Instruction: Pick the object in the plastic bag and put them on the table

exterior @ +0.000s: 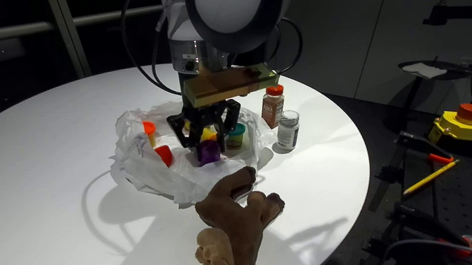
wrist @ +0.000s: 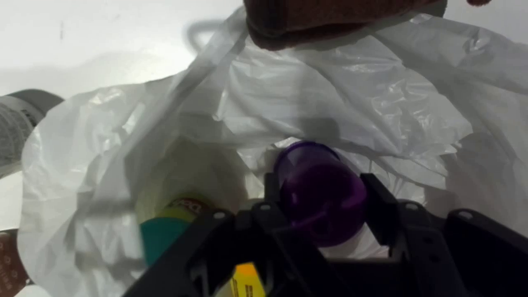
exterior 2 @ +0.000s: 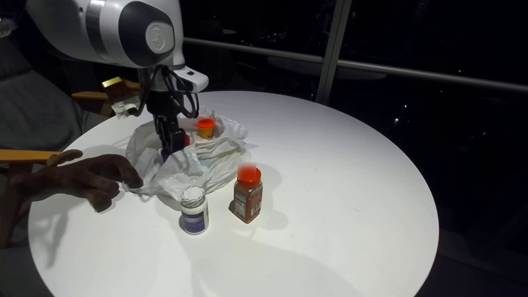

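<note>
The white plastic bag (exterior: 137, 163) lies open on the round white table (exterior: 43, 217); it also shows in the wrist view (wrist: 330, 99). My gripper (exterior: 210, 149) points down into the bag. Its fingers, also in the wrist view (wrist: 321, 187), are closed on both sides of a purple cup-like object (wrist: 324, 206), which is still low in the bag. Also in the bag are a teal-lidded tub (exterior: 235, 138), an orange-lidded yellow tub (exterior 2: 206, 129), a red object (exterior: 164, 155) and a yellow item (wrist: 248, 284) partly hidden by my gripper.
A brown plush toy (exterior: 236, 226) lies against the bag's edge. A white bottle (exterior 2: 194, 214) and a red-capped spice jar (exterior 2: 248, 200) stand beside the bag. The table's edge (exterior: 366, 155) runs past the bottles.
</note>
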You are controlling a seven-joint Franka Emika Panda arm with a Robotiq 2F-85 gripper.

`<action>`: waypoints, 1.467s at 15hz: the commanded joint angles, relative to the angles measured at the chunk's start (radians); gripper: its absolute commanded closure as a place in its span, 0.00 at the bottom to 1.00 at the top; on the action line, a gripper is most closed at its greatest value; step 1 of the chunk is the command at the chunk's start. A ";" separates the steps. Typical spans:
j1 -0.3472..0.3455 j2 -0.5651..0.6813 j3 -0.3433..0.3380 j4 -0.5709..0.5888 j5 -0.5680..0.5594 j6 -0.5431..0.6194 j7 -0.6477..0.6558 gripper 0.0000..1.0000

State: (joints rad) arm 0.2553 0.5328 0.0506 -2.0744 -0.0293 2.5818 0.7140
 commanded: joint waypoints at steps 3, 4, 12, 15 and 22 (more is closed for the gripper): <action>0.038 -0.065 -0.012 -0.026 0.011 -0.003 -0.012 0.80; 0.053 -0.097 -0.016 -0.042 -0.001 -0.008 -0.001 0.80; 0.080 -0.382 -0.047 -0.079 -0.219 -0.081 0.137 0.80; 0.003 -0.376 -0.046 -0.040 -0.206 -0.078 0.115 0.80; -0.106 -0.230 -0.084 0.111 -0.183 -0.111 0.111 0.80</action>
State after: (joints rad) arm 0.1684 0.2158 -0.0218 -2.0642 -0.2214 2.5002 0.8240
